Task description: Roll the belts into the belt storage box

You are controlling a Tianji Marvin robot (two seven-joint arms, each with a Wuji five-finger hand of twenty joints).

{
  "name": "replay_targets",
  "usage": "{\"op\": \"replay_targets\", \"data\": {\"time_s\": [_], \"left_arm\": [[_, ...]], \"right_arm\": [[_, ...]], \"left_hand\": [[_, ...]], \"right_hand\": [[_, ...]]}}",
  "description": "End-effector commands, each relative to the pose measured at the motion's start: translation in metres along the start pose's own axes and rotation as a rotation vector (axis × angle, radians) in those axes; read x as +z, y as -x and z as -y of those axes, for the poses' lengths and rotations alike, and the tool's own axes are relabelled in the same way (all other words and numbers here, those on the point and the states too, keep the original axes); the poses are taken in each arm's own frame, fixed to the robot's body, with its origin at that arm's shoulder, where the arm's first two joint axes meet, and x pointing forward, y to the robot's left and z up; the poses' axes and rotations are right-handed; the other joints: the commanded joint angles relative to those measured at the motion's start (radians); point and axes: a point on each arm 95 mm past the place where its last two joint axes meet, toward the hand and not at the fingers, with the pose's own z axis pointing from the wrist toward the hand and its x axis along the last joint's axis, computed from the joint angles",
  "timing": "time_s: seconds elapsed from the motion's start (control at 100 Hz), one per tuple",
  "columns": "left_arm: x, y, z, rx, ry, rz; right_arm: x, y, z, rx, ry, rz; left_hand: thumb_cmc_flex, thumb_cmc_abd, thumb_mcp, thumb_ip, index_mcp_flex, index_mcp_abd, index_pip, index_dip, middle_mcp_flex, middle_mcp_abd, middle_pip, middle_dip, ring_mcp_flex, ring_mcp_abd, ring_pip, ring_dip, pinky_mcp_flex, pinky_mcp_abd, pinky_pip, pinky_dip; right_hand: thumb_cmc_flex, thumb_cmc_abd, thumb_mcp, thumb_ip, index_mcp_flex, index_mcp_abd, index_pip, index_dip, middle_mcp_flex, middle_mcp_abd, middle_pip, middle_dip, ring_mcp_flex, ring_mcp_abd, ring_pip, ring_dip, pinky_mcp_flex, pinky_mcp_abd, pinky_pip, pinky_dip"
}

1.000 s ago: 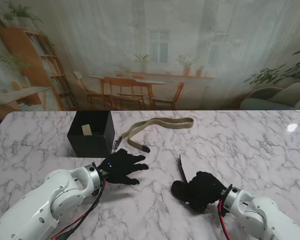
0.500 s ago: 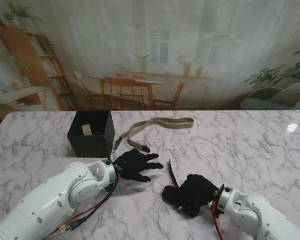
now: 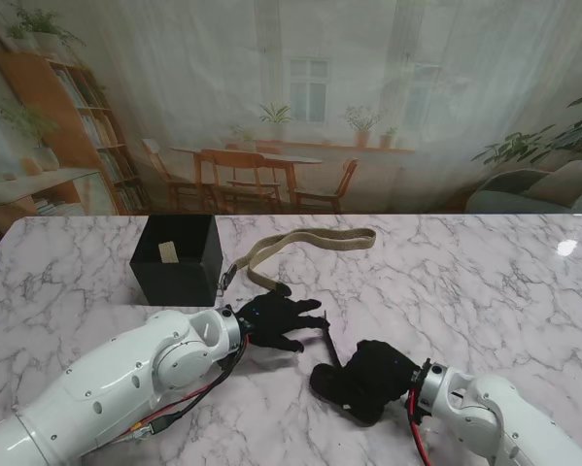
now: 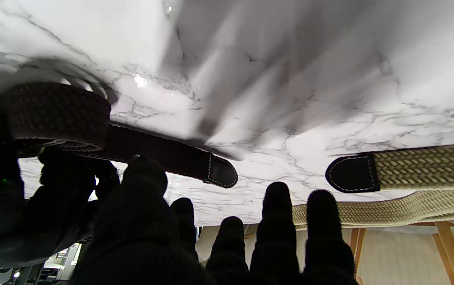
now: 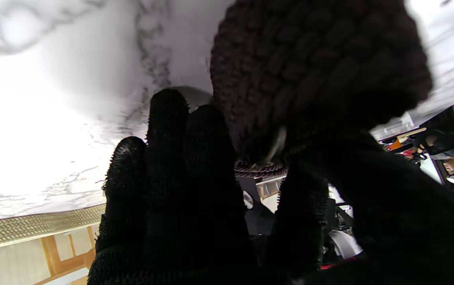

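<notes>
Overhead, my right hand (image 3: 368, 377) clenches the dark belt (image 3: 326, 342) roll near me; left hand (image 3: 276, 320) hovers spread, empty, beside its tail. Left wrist: tan belt (image 4: 416, 170) stands on edge. Right wrist: fingers (image 5: 171, 166) wrap loosely, so the coil could spring loose before reaching the box (image 3: 176, 262).

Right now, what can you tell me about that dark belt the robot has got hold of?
The dark belt is brown woven webbing with a stitched, rounded leather-like tip. One end is rolled into a coil, which the right hand grips near the table's near edge; the tail runs along the marble table toward the left hand, whose fingers are spread by the tip. It is not boxed yet.
</notes>
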Motion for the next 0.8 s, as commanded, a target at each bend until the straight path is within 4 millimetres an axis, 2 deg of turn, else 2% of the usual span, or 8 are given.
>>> {"op": "replay_targets", "data": {"time_s": [0.0,0.22,0.34,0.53,0.65,0.79], "left_arm": [[0.008,-0.002,0.006,-0.006,-0.003,0.005],[0.019,-0.005,0.007,0.025,0.047,-0.011],[0.024,-0.006,0.005,0.013,0.063,-0.016],[0.03,-0.005,-0.001,0.019,0.098,-0.021],[0.035,-0.004,-0.007,0.011,0.112,-0.018],[0.039,-0.003,-0.011,0.011,0.111,-0.016]], "right_arm": [[-0.001,-0.002,0.011,0.001,-0.036,-0.007],[-0.002,-0.004,0.012,0.002,-0.035,-0.015],[-0.003,-0.004,0.014,0.001,-0.035,-0.014],[-0.004,-0.005,0.013,0.001,-0.025,-0.009],[-0.004,-0.005,0.013,0.0,-0.02,-0.011],[-0.004,-0.006,0.013,-0.001,-0.02,-0.009]], "left_hand": [[0.058,0.012,0.017,0.014,-0.048,-0.027,-0.022,-0.017,-0.048,-0.021,0.0,-0.014,-0.027,-0.019,-0.025,-0.016,-0.011,-0.016,-0.024,-0.012],[0.079,-0.002,0.02,0.012,-0.049,-0.036,-0.029,-0.03,-0.055,-0.018,-0.008,-0.019,-0.021,-0.027,-0.016,-0.014,-0.005,-0.023,-0.005,-0.003],[0.07,-0.015,0.016,0.012,-0.009,-0.052,0.014,-0.006,-0.048,-0.017,0.0,-0.015,-0.014,-0.031,-0.008,-0.007,-0.006,-0.024,0.014,0.009],[0.044,-0.03,0.017,0.011,0.127,-0.071,0.234,0.175,-0.038,0.018,0.044,0.026,-0.008,-0.023,0.009,0.018,-0.003,-0.026,0.047,0.03],[0.043,-0.058,0.026,0.007,0.125,-0.085,0.337,0.309,-0.033,0.018,0.055,0.045,-0.006,-0.023,0.023,0.034,0.001,-0.032,0.069,0.043],[0.085,-0.12,0.038,0.003,0.151,-0.097,0.542,0.487,0.016,0.02,0.132,0.117,0.018,-0.027,0.056,0.068,0.017,-0.038,0.122,0.07]], "right_hand": [[0.003,-0.053,0.048,0.018,0.092,0.046,0.153,0.023,-0.015,-0.209,-0.095,-0.013,-0.046,-0.161,-0.117,-0.06,-0.016,-0.038,0.007,0.005],[0.003,-0.054,0.049,0.017,0.095,0.042,0.151,0.019,-0.012,-0.211,-0.108,-0.013,-0.05,-0.164,-0.12,-0.062,-0.021,-0.039,0.003,0.005],[0.003,-0.053,0.048,0.015,0.096,0.042,0.15,0.018,-0.01,-0.211,-0.113,-0.012,-0.05,-0.165,-0.121,-0.063,-0.023,-0.038,0.001,0.005],[0.006,-0.053,0.047,0.014,0.095,0.043,0.15,0.017,-0.009,-0.209,-0.117,-0.01,-0.05,-0.163,-0.121,-0.064,-0.025,-0.035,-0.001,0.005],[0.006,-0.052,0.046,0.014,0.095,0.042,0.15,0.017,-0.009,-0.209,-0.119,-0.009,-0.051,-0.165,-0.122,-0.064,-0.026,-0.035,-0.002,0.005],[0.006,-0.052,0.044,0.012,0.094,0.042,0.149,0.017,-0.009,-0.21,-0.121,-0.008,-0.052,-0.165,-0.122,-0.065,-0.028,-0.033,-0.003,0.005]]}}
